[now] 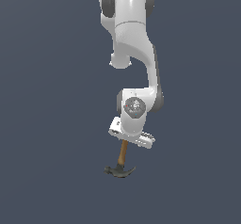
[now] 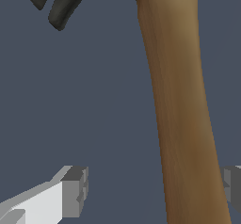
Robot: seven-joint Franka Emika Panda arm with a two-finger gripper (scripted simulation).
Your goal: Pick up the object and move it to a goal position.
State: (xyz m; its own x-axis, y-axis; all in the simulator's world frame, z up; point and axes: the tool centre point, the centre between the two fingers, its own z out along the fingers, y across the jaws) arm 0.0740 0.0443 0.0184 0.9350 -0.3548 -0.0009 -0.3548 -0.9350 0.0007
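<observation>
Wooden hammer (image 1: 122,163) handle is sitting between the gripper (image 1: 126,142) fingers (image 2: 74,191), which are standing apart, not clamping it. Rising now is risking leaving it behind.

No text, label, brand, number or sign could be read in either view. The arm (image 1: 134,53) showed plain white and dark grey shells, and the round grey disc on its wrist joint (image 1: 134,108) carried only small blurred red and pale specks, too small to make out as letters or marks. The hammer (image 1: 121,164) bore no stamp on its wooden handle (image 2: 181,119) or on its dark head (image 1: 119,171), and the fingers (image 2: 70,192) were blank grey and white blocks.
</observation>
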